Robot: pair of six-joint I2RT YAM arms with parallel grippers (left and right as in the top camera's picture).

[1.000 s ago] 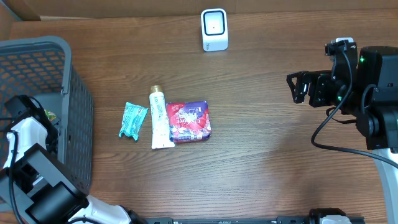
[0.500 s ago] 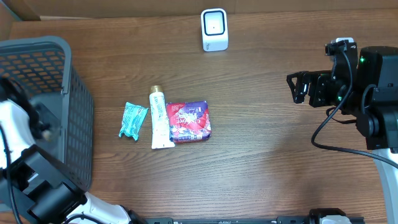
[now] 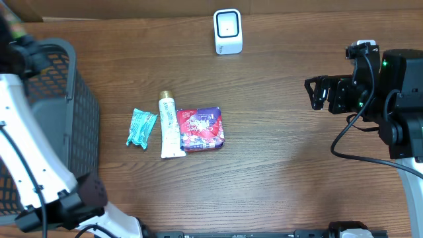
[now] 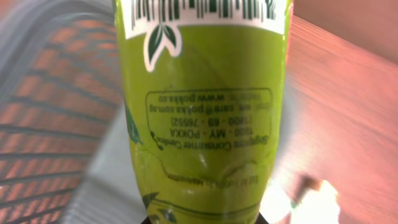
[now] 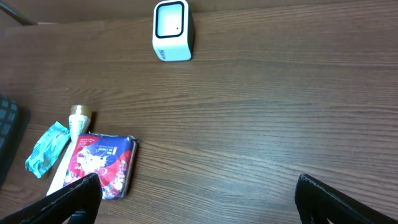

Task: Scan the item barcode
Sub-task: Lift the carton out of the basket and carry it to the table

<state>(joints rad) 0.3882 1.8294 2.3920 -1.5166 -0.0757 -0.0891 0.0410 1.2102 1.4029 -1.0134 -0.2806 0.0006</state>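
Green bottle (image 4: 205,106) clenched in left gripper (image 3: 14,36), over basket (image 3: 59,49) rim. Right gripper (image 3: 316,94) released, idle. Pickup looks done; next, set bottle down on table.

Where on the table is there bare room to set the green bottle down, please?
The widest bare wood lies between the purple packet and the right arm. A clear strip runs between the scanner and the tube. It is crowded left of centre: wrapper, tube and packet lie side by side near the basket.
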